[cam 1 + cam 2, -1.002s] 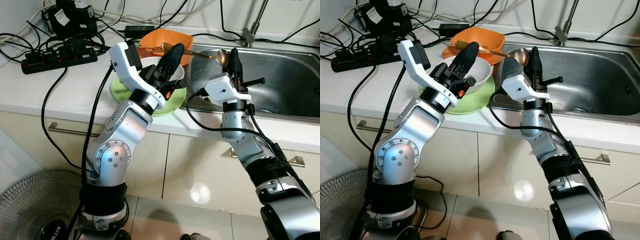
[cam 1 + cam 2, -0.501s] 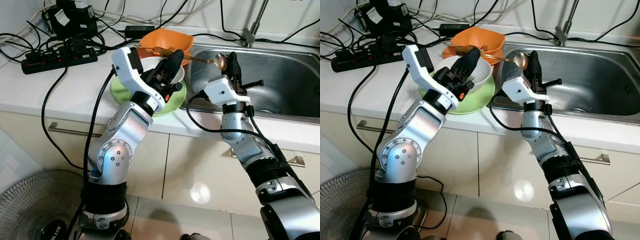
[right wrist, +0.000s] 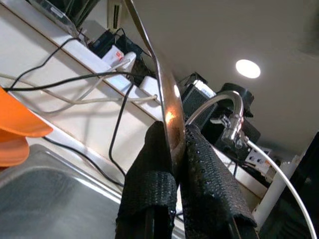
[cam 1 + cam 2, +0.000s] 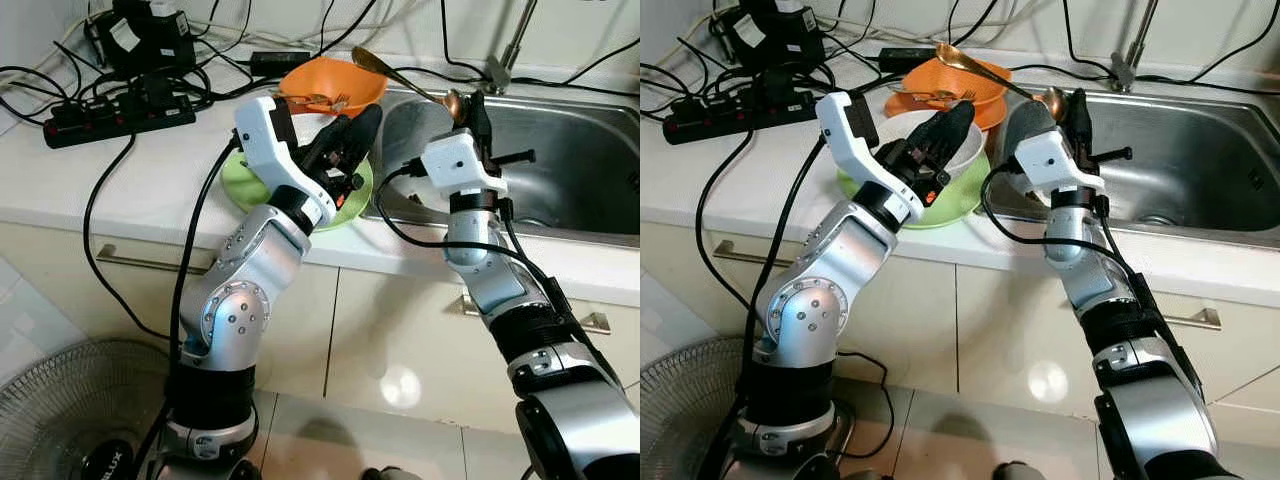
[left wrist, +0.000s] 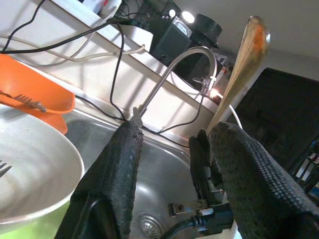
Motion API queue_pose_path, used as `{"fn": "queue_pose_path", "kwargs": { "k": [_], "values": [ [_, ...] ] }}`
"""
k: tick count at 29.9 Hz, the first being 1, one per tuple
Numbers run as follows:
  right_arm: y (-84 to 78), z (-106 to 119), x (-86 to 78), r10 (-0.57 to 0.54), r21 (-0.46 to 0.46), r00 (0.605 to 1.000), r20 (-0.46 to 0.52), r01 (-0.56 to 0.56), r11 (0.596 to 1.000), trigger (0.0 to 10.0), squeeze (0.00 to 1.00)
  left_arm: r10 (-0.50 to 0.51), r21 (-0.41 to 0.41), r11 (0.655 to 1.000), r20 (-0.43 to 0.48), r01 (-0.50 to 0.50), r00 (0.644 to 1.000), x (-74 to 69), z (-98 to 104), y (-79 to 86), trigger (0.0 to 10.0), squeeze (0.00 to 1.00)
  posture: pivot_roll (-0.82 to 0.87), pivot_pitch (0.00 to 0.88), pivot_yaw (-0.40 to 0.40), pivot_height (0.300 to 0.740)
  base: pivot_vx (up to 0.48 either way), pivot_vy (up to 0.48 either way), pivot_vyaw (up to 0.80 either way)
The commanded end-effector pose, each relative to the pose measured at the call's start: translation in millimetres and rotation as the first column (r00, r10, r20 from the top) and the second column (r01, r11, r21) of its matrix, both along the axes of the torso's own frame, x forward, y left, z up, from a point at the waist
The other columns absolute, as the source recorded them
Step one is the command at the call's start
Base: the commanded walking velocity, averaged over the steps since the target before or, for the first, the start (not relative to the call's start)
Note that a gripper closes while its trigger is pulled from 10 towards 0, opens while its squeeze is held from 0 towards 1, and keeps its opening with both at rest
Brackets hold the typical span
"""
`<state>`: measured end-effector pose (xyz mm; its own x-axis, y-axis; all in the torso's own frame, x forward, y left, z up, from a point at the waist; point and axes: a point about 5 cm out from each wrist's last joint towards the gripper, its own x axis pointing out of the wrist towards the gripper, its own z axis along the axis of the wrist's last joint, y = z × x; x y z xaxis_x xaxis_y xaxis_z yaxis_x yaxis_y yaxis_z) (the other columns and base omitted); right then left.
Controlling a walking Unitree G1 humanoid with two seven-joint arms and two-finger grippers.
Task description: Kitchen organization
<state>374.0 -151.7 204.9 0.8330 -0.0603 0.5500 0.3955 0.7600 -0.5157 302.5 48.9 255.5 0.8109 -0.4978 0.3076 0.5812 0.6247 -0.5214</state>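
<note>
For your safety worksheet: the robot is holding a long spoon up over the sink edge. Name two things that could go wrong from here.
1. The right claw pinches the spoon near its bowl end; the long handle juts over the orange bowl and could knock it or the fork inside.
2. The left claw sits close by the white bowl; the arms might collide.

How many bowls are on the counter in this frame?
3: a white bowl sitting on a green plate beside the sink, and two stacked orange bowls behind it. Others may be hidden behind the left gripper.
</note>
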Motion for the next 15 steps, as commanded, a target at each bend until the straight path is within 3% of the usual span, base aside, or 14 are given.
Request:
{"fn": "queue_pose_path", "kwargs": {
  "k": [1, 5, 10, 12, 13, 14, 15],
  "values": [
    [-4.1, 12.0, 5.3, -0.008, 0.03, 1.0, 0.005, 0.008, 1.0, 0.0, 0.0, 0.006, 0.0, 1.0, 0.015, -0.006, 1.0, -2.2, 2.4, -1.0, 10.0, 0.0, 0.03, 0.037, 0.019, 0.732, 0.0, 0.0, 0.0],
    [-10.6, 15.5, 10.2, -0.02, 0.061, 0.999, -0.029, 0.022, 0.998, 0.0, 0.0, 0.023, -0.02, 1.0, 0.048, -0.022, 0.999, -3.7, 9.0, 3.2, 10.0, 0.0, 0.03, 0.039, 0.016, 0.732, 0.0, 0.0, 0.0],
    [-26.2, 24.0, 18.5, -0.034, 0.164, 0.996, -0.085, 0.048, 0.985, 0.0, 0.0, 0.038, 0.025, 0.999, 0.055, -0.04, 0.998, -4.4, 6.3, 9.4, 10.0, 0.0, 0.03, 0.041, 0.014, 0.732, 0.0, 0.0, 0.0],
    [-26.2, 24.0, 18.5, -0.034, 0.164, 0.996, -0.085, 0.048, 0.985, 0.0, 0.0, 0.038, 0.025, 0.999, 0.055, -0.04, 0.998, -4.4, 6.3, 9.4, 10.0, 0.0, 0.03, 0.041, 0.014, 0.732, 0.0, 0.0, 0.0],
    [-36.8, 31.1, 25.1, -0.039, 0.249, 0.99, -0.137, 0.073, 0.966, 7.4, 0.0, 0.043, 0.098, 0.994, 0.062, -0.049, 0.997, -3.7, 0.1, 10.2, 10.0, 0.0, 0.03, 0.04, 0.012, 0.732, 0.0, 0.0, 0.0],
    [-40.9, 33.9, 27.9, -0.033, 0.295, 0.986, -0.161, 0.08, 0.952, 10.0, 0.0, 0.041, 0.124, 0.991, 0.065, -0.049, 0.997, -3.5, -2.7, 9.4, 10.0, 0.0, 0.03, 0.04, 0.012, 0.732, 0.0, 0.0, 0.0],
    [-44.2, 36.2, 30.1, -0.024, 0.335, 0.984, -0.179, 0.084, 0.939, 10.0, 0.0, 0.043, 0.145, 0.988, 0.066, -0.052, 0.997, -3.3, -4.8, 8.6, 10.0, 0.0, 0.03, 0.041, 0.012, 0.732, 0.0, 0.0, 0.0]
  ]
}}
